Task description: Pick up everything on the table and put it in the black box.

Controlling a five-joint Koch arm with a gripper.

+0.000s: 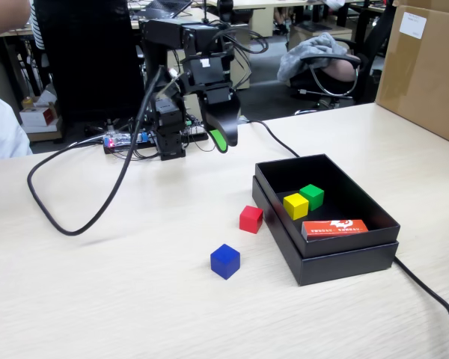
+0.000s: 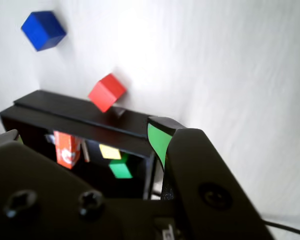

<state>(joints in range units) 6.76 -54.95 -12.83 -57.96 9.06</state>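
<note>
The red cube (image 1: 251, 219) (image 2: 106, 92) rests on the table (image 1: 135, 299) just outside the left wall of the black box (image 1: 344, 254) (image 2: 75, 112). A little nearer the front lies the blue cube (image 1: 225, 261) (image 2: 43, 30). Inside the box sit the yellow cube (image 1: 295, 206) (image 2: 110, 151) and the green cube (image 1: 311, 196) (image 2: 121, 168), side by side. My gripper (image 1: 223, 138) (image 2: 82, 132) hangs in the air behind and left of the box in the fixed view, open, with nothing between its green-padded fingers (image 2: 159, 140).
A flat orange-red packet (image 1: 334, 228) (image 2: 66, 149) leans in the box's near corner. A black cable (image 1: 75, 224) loops over the table's left part, and another cable (image 1: 434, 299) runs off at the right. A brown carton (image 1: 426, 67) stands far right.
</note>
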